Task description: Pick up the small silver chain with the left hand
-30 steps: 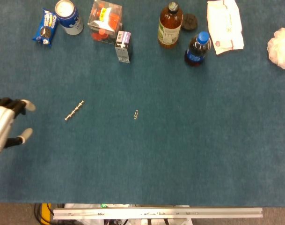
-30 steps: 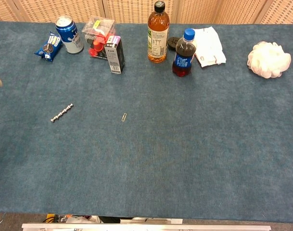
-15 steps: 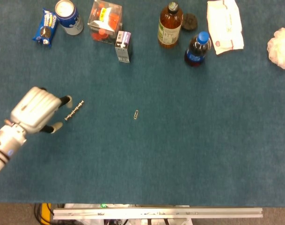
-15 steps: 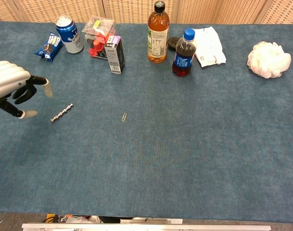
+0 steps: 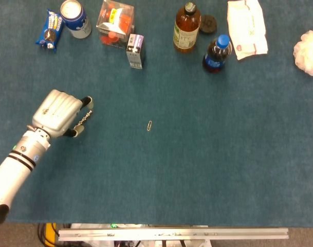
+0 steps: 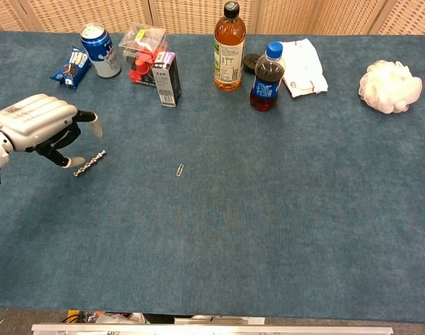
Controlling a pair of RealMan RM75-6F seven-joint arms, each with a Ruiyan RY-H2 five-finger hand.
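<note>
Two bottles (image 5: 186,28) (image 5: 216,53) (both capped), one can (image 5: 75,18), one chain (image 6: 90,162), one paperclip (image 5: 149,125)

Short silver chain (image 6: 90,162) of small beaded links, flat on blue cloth at the left side.

Lies stretched in a nearly straight line, slanted from lower left to upper right, uncoiled and not lifted. In the head view (image 5: 83,119) partly covered by the fingers of the left hand (image 5: 57,111) hanging over it; in the chest view fully visible just right of the left hand (image 6: 39,130). Whether any fingertip touches it cannot be told.
</note>
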